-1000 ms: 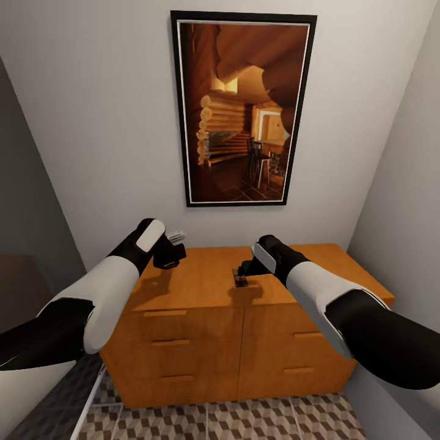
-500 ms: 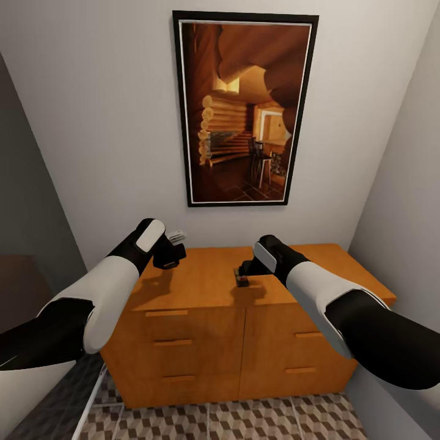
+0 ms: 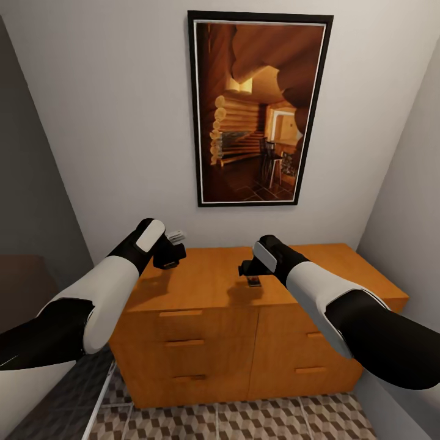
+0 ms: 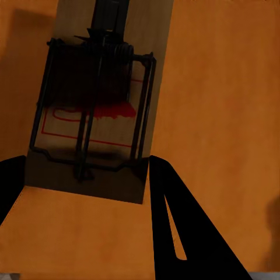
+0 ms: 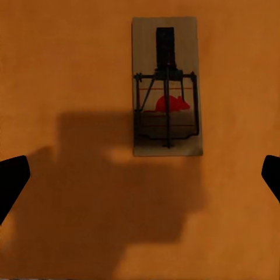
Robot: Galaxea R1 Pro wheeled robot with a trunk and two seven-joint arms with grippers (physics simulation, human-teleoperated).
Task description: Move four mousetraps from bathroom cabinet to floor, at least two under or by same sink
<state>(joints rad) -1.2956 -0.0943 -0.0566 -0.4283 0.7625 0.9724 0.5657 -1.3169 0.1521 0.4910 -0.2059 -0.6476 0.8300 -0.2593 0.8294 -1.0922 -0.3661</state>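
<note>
From the head camera, the left gripper [image 3: 176,239] hung over the left rear of the cabinet [image 3: 214,278], close to the wall, a pale mousetrap in its fingers [image 3: 176,234] on the side toward the wall. In the left wrist view a mousetrap [image 4: 96,99] was held above the orange-brown top, dark wire frame and red mark facing up, its near edge between the two dark fingers [image 4: 186,227]; the fingers stood apart, one beside each near corner of the board, gripping it. Further right, the right gripper [image 3: 249,273] hovered above the middle of the top, with a small dark trap [image 3: 253,282] showing just beneath it in the head view. The right wrist camera showed this second mousetrap [image 5: 167,87] lying flat, well ahead of the wide-spread fingers [image 5: 11,178], which sat at either edge of the picture, clear of the board, a shadow falling on the wood beside it. A framed picture [image 3: 260,110] of a log interior hung on the wall above the cabinet, and the cube-patterned bathroom floor [image 3: 244,421] showed below the drawers.
</note>
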